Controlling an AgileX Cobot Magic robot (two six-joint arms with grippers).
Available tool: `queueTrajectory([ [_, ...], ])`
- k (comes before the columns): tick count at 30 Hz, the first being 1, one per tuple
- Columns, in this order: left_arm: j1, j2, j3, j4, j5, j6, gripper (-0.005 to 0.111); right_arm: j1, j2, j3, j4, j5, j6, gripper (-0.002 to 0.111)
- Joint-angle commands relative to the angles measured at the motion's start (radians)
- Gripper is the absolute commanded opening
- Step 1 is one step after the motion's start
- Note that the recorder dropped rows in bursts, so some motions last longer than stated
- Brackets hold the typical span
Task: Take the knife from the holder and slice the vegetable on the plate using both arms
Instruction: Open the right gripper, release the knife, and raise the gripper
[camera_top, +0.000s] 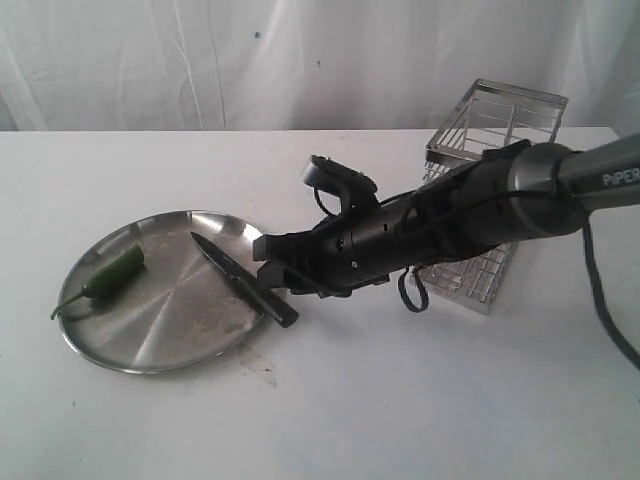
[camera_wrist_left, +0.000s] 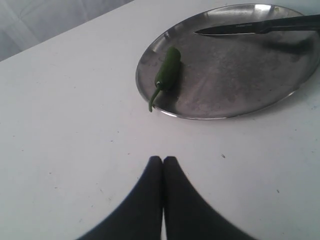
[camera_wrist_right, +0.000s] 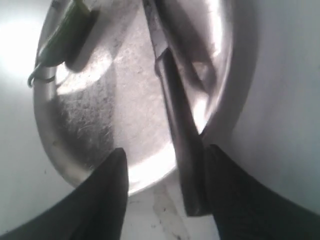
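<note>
Exterior view, read from left to right.

1. The round, shallow stainless-steel plate (camera_top: 170, 330) sits on the white table (camera_top: 400, 400). The small glossy green chili pepper (camera_top: 112, 273) lies on its left part, just inside the rim. It is whole and shows no cut.
2. The small paring knife with dark blade and black handle (camera_top: 240, 278) lies flat and slantwise. Its blade is on the plate and its handle runs over the near-right rim onto the table. It is well apart from the pepper.
3. The right gripper (camera_top: 272, 268) hangs low over the knife handle. In the right wrist view its fingers stand apart, with the handle between them and close against one finger. Nothing is clamped.
4. The tall chrome wire holder (camera_top: 500, 110) stands upright at the right, behind the black right arm (camera_top: 480, 210). No knife shows in it.
5. The left gripper (camera_wrist_left: 163, 160) appears only in the left wrist view. Its fingertips are pressed together on nothing, above bare table and short of the plate's rim.

Progress, as a judgement: the knife is out of the holder, so the first step is done. Slicing has not begun. What is left is to take a firm hold of the handle, steady the pepper with the left arm, and make the cut.

Writing: "PiPER" in white on the grey link (camera_top: 620, 178) of the right arm. A faint mark on the blade, in the left wrist view, is too small to read. No other lettering found.
</note>
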Motion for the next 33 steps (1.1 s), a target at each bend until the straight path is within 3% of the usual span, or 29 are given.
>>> queueTrajectory([
  [1, -0.006, -0.004, 0.002, -0.009, 0.000, -0.001, 0.000, -0.046, -0.086, -0.052, -0.280, 0.194, 0.250, 0.040],
  [6, -0.006, -0.004, 0.002, -0.009, 0.000, -0.001, 0.000, -0.074, -0.087, -0.222, -0.719, 0.588, 0.485, 0.034],
  [8, -0.006, -0.004, 0.002, -0.009, 0.000, -0.001, 0.000, -0.071, -0.070, -0.266, -0.794, 0.736, 0.501, 0.034],
  [23, -0.006, -0.004, 0.002, -0.009, 0.000, -0.001, 0.000, -0.065, 0.228, -0.592, -0.777, 0.736, 0.471, 0.034],
  [33, -0.006, -0.004, 0.002, -0.009, 0.000, -0.001, 0.000, -0.145, 0.230, -0.661, -1.036, 0.589, 0.585, 0.034],
])
